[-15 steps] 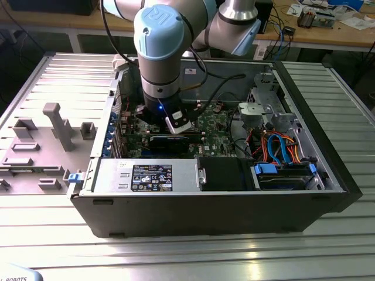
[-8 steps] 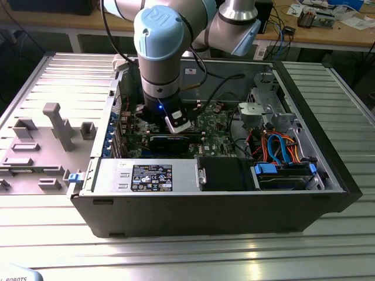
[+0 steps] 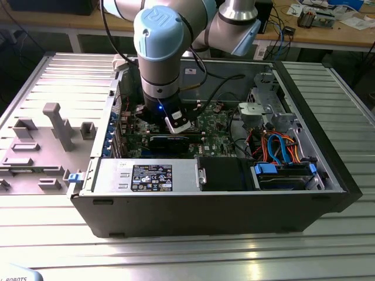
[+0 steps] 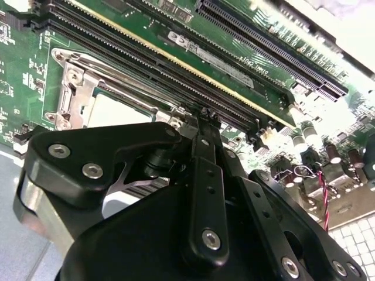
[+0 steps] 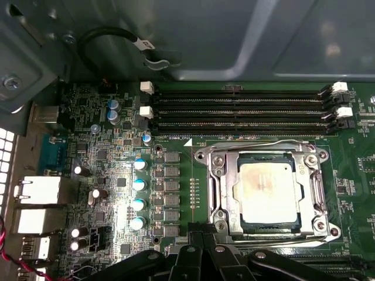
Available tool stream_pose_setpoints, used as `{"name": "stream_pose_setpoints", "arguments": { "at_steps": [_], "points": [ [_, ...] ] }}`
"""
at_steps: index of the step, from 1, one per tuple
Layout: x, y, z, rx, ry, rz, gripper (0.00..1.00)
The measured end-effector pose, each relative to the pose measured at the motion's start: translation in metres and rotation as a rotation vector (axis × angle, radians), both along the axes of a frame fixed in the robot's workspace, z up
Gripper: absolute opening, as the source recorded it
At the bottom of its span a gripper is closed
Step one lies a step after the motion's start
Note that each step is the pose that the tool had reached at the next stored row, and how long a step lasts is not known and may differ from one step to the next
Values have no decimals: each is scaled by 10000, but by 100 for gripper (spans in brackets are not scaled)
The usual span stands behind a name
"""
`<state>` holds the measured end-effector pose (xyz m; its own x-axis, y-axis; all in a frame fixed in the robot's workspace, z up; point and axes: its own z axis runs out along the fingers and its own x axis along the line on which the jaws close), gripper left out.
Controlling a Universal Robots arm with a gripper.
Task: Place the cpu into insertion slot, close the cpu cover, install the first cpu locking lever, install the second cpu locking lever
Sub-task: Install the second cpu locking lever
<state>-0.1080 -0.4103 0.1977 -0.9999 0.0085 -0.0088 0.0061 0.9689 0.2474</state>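
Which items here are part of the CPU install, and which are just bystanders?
Job:
cpu, seated in the slot
cover, down around the cpu
claw, at the socket's edge

Bystanders:
memory slots
capacitors
blue and orange cables

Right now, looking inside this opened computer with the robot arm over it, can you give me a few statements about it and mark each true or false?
1. The small square silver-grey cpu lies in the socket on the green motherboard. True.
2. The thin silvery metal cpu cover frames the chip. True.
3. The long black memory slots are filled with modules. False: they are empty.
4. The black gripper holds the chip. False: the chip sits in the socket, apart from it.
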Motion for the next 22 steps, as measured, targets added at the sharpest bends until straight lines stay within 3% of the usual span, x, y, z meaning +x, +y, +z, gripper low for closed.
{"name": "stream_pose_setpoints", "arguments": {
  "at_steps": [6, 10, 22],
  "points": [
    [0, 0, 87, 1, 0, 0, 11],
    [0, 0, 183, 0, 1, 0, 11],
    [0, 0, 214, 1, 0, 0, 11]
  ]
}}
